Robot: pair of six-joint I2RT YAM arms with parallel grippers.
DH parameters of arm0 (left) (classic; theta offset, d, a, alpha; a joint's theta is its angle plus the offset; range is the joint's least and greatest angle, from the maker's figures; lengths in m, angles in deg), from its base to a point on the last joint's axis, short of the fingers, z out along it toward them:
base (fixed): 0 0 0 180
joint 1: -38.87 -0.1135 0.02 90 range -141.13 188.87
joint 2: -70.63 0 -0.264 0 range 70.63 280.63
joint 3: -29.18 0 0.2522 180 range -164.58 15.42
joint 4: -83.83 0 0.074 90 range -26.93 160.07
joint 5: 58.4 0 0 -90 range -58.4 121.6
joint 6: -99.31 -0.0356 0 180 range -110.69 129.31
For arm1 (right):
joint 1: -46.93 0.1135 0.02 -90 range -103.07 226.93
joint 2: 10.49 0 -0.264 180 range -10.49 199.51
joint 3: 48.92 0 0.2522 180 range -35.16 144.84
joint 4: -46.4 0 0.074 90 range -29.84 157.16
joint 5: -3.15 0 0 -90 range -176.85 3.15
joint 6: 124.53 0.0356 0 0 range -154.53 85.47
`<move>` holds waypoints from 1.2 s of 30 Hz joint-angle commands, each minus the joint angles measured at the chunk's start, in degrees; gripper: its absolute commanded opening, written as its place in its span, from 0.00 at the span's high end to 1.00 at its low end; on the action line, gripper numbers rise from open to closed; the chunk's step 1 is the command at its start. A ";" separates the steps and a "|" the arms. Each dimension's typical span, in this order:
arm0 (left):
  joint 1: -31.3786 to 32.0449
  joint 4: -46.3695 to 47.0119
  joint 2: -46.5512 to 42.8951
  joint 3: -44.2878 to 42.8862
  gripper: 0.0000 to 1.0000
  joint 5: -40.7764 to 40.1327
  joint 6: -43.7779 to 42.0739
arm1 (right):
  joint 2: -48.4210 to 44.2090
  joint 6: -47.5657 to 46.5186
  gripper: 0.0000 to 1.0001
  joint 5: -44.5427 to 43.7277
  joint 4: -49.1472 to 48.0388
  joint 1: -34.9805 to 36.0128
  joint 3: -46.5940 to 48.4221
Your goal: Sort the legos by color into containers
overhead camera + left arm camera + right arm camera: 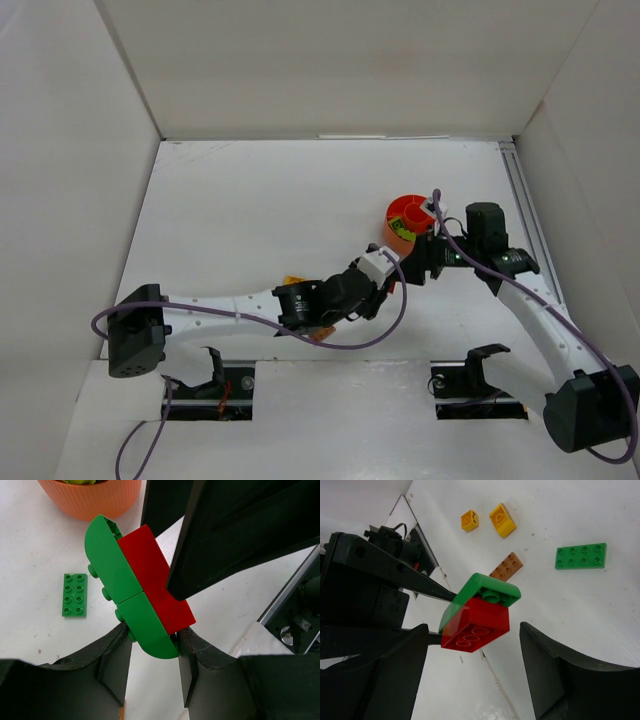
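Green and red joined bricks (155, 580) sit clamped in the left pincer (152, 640); the right pincer (472, 630) stands wide around them. Orange bowl (95, 500) at eleven o'clock.

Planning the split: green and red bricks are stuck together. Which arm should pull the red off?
Right. The left gripper is shut on the stuck pair, so it is occupied. The right gripper is open, straddling the red brick, and looks free to close on it.
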 commanded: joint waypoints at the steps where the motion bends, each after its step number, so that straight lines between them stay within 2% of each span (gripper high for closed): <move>1: -0.05 4.45 -2.56 -0.38 1.00 -1.45 -0.51 | -0.26 3.21 0.23 -0.13 -6.41 2.46 -0.17; 3: -0.05 4.45 -3.08 -0.38 1.00 -1.45 -0.51 | 0.27 3.73 0.27 -0.83 -6.94 3.00 -0.17; 9: -0.05 4.98 -3.61 0.67 1.00 -4.69 0.19 | 0.88 4.27 0.58 -2.07 -6.94 4.31 -0.17; 12: -0.05 4.98 -4.14 1.21 1.00 -9.69 2.91 | 2.11 2.69 0.70 -2.68 -4.93 3.10 0.88; 14: -0.05 3.23 -4.14 1.21 1.00 -13.03 5.98 | 2.64 -0.12 0.74 -2.68 -1.68 1.95 1.58; 15: -0.05 2.44 -4.66 1.21 1.00 -16.62 7.48 | 2.64 -1.26 0.80 -2.68 -0.54 1.16 1.58; 16: -0.05 0.61 -4.67 1.21 1.00 -18.04 9.06 | 3.25 -2.23 0.80 -1.99 0.43 -0.42 2.37; 17: -1.01 -0.11 -4.67 1.21 1.00 -18.67 10.29 | 3.78 -4.67 0.80 -1.98 2.79 -1.30 3.25; 19: -3.74 -1.43 -5.37 1.73 1.00 -19.20 14.07 | 4.39 -7.32 0.89 -1.28 5.70 -3.49 4.91; 22: -5.94 -1.43 -7.65 4.53 1.00 -18.67 15.48 | 5.02 -12.07 0.96 -0.48 10.10 -5.26 6.24; 27: -6.56 1.28 -10.12 6.22 1.00 -18.67 14.35 | 6.16 -13.22 0.98 3.20 9.58 -6.41 6.24; 32: -6.56 7.69 -11.25 7.70 1.00 -6.93 7.59 | 5.20 -13.83 0.99 4.79 8.88 -5.79 6.24; 36: -6.56 10.60 -13.10 8.76 1.00 -3.21 4.77 | 3.27 -13.23 0.99 1.56 8.35 -5.79 6.24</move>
